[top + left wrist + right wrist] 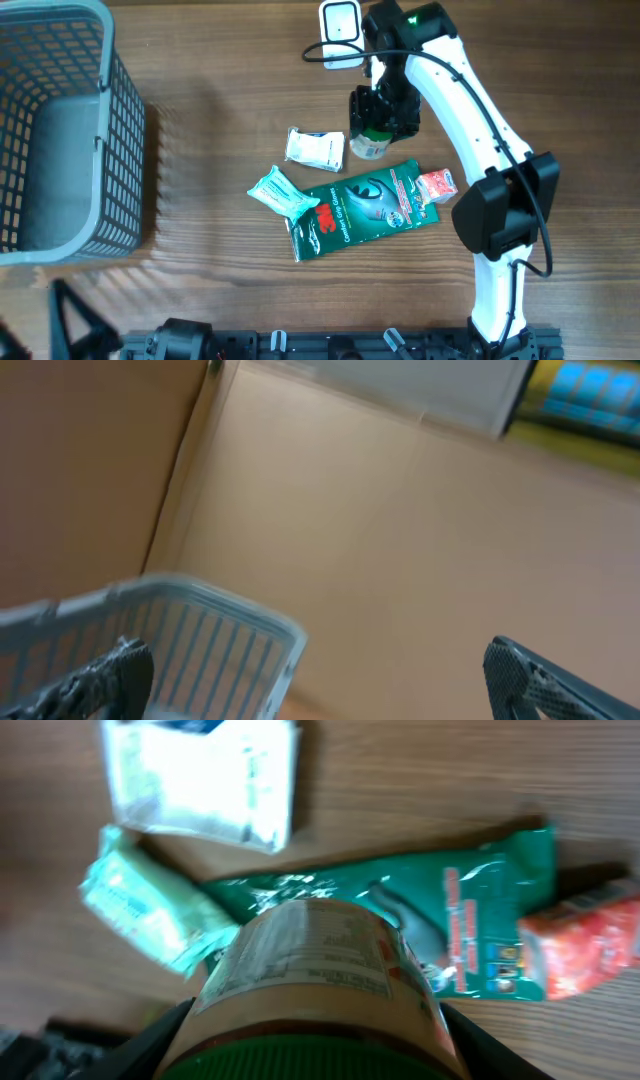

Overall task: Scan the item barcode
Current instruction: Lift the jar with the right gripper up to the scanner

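Right end effector: closed partway on a jar, one dark finger pressed to each flank. Grips near the green-lidded end, which sits closest to the wrist camera; label end points away from the lens.

Position, from overhead: jar directly under the end effector, its pale end peeking out toward the near side. Just right of a white packet, just beyond the top edge of a green pouch. Near a mint packet and a red sachet, apart from both. Scanner at the far side of the table, close to the wrist, apart from the jar.

Hard to make out: label print too blurred to read. Lid cut by the bottom frame edge; fingers mostly out of frame. The jar hangs clear of the table.

Right arm pose: up from the near edge, elbow bent at right, white forearm slanting far-left to the wrist by the scanner.

Left end effector: spread wide, nothing between the fingers, only tips in frame. Looks over the rim of a grey basket at the table's left.
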`<action>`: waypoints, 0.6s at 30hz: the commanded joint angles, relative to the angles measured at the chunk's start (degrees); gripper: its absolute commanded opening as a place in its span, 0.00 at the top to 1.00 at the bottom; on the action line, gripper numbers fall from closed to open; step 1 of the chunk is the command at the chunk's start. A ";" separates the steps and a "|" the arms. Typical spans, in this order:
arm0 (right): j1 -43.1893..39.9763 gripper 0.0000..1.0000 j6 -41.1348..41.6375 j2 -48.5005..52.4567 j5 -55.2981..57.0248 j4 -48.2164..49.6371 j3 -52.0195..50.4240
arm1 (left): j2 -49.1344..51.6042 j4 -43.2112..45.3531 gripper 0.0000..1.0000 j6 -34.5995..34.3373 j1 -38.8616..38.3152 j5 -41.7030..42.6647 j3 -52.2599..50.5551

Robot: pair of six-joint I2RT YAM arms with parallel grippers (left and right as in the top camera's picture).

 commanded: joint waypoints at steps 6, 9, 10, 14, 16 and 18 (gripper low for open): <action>0.24 0.48 -2.86 -3.32 -4.83 -0.22 1.51 | -0.09 15.21 0.00 -6.34 0.31 -2.08 -29.66; 0.24 0.45 -2.84 -3.32 -4.83 -0.22 1.51 | -0.09 26.38 0.00 -3.37 0.31 6.95 -43.04; 0.24 0.44 -2.86 -3.32 -4.81 -0.22 1.51 | -0.09 27.89 0.00 -1.64 0.31 10.91 -45.31; 0.24 0.45 -2.84 -3.32 -4.39 -0.22 1.51 | -0.09 30.01 0.00 3.23 0.31 21.29 -50.47; 0.24 0.45 -2.80 -3.32 -4.39 -0.22 1.51 | -0.09 29.33 0.00 7.61 0.31 25.83 -51.04; 0.24 0.45 -2.75 -3.32 -4.42 -0.22 1.51 | -0.09 26.60 0.00 8.94 0.31 27.54 -51.04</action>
